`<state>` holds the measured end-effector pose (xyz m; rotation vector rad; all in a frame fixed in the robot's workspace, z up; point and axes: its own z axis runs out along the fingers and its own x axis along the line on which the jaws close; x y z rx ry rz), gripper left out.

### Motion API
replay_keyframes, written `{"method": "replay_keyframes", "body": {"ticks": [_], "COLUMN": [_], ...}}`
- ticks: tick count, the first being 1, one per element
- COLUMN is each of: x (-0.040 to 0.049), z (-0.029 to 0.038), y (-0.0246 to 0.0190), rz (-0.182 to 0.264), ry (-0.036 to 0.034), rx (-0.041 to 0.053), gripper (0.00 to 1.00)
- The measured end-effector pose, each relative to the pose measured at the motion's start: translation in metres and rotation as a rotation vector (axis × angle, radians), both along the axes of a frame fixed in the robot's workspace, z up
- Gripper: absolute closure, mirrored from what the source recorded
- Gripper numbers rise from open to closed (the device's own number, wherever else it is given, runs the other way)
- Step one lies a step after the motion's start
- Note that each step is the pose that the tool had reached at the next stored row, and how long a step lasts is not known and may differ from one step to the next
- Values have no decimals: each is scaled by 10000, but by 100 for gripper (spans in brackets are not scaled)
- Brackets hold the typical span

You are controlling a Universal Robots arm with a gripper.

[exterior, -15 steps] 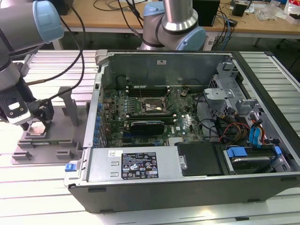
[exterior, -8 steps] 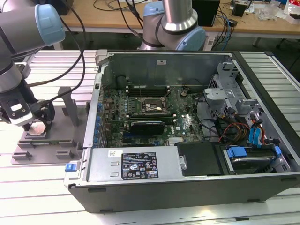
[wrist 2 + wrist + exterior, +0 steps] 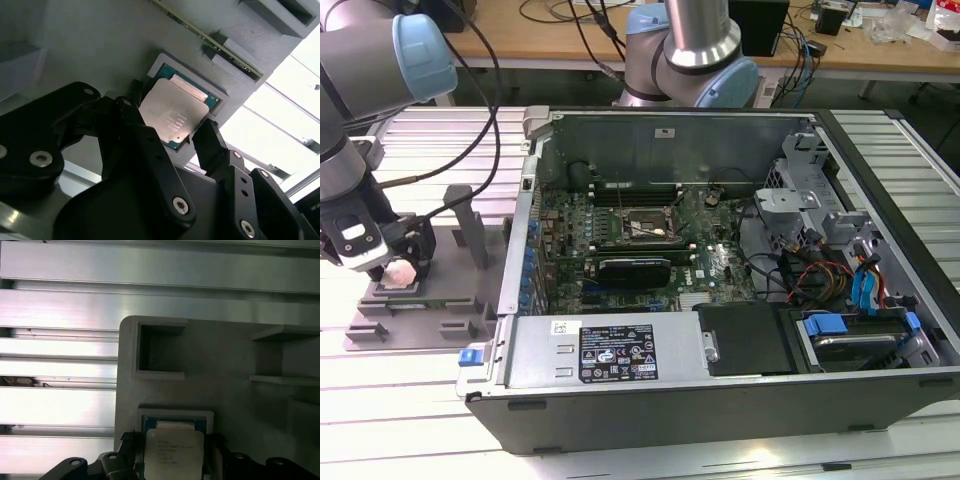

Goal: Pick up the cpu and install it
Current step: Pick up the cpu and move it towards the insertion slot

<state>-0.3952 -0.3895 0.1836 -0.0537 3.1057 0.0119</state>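
I have the gripper [image 3: 171, 116] down over the grey fixture [image 3: 438, 306] on the slatted tabletop [image 3: 400, 410], at the exterior view's left, right beside the open computer case [image 3: 740, 385]. The cpu [image 3: 175, 111] lies flat in its shallow pocket in the fixture, metal top up. In both wrist views the gripper's jaws stand open, one on each side of the cpu, only a little wider than it, with a thin gap at either edge. The motherboard socket [image 3: 638, 226] inside the case is bare.
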Motion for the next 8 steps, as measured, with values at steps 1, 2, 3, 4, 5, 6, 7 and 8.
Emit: {"method": "replay_keyframes", "body": {"ticks": [1, 2, 3, 4, 5, 6, 7, 8], "x": [0, 0, 0, 1, 1, 1, 1, 0], "z": [-1, -1, -1, 3, 11, 12, 13, 14], "y": [0, 0, 0, 1, 0, 0, 0, 0], "rz": [0, 0, 0, 0, 0, 0, 0, 0], "ry": [-1, -1, -2, -6, -3, -4, -3, -2], "rx": [1, 1, 1, 3, 2, 3, 2, 1], "gripper": [32, 32, 32, 32, 32, 32, 32, 32]}}
